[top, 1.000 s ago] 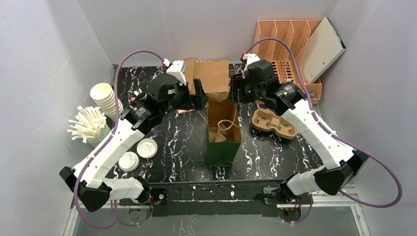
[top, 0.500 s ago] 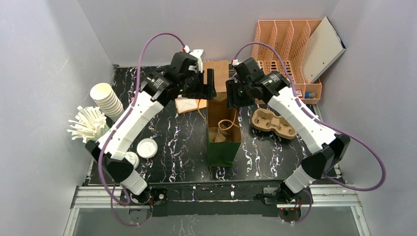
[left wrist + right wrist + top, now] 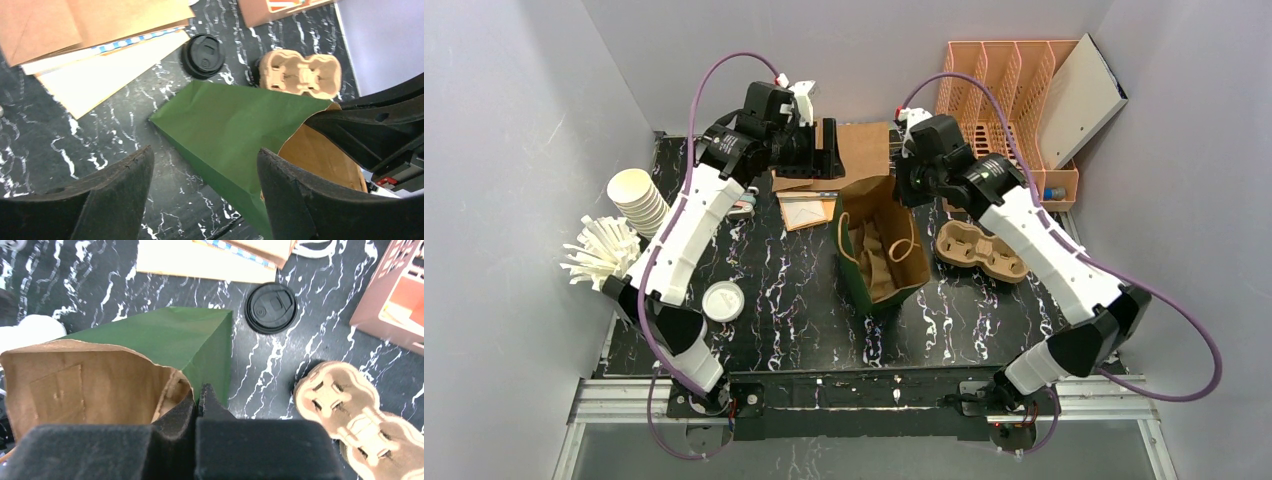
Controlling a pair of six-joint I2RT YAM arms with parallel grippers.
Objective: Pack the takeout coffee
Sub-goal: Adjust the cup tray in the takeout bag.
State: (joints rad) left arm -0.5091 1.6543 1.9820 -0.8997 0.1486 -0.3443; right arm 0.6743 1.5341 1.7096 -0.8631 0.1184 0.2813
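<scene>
The green paper bag (image 3: 876, 262) stands tilted mid-table with its brown inside showing. My right gripper (image 3: 906, 190) is shut on the bag's far rim; in the right wrist view the fingertips (image 3: 199, 396) pinch the paper edge of the bag (image 3: 165, 335). My left gripper (image 3: 829, 160) hovers open behind and left of the bag, holding nothing. In the left wrist view the bag (image 3: 235, 125) lies below the left gripper (image 3: 205, 172), apart from both fingers. A pulp cup carrier (image 3: 979, 250) lies right of the bag. Paper cups (image 3: 639, 200) are stacked at the left.
A black lid (image 3: 271, 307) lies behind the bag, near flat brown bags and papers (image 3: 864, 150). A white lid (image 3: 722, 300) and a holder of white sticks (image 3: 604, 255) sit at the left. An orange file rack (image 3: 1004, 90) stands at the back right.
My right gripper has shut on the bag's rim, and the bag has tipped and turned from upright. My left arm has pulled back to the left, its jaws a little narrower.
</scene>
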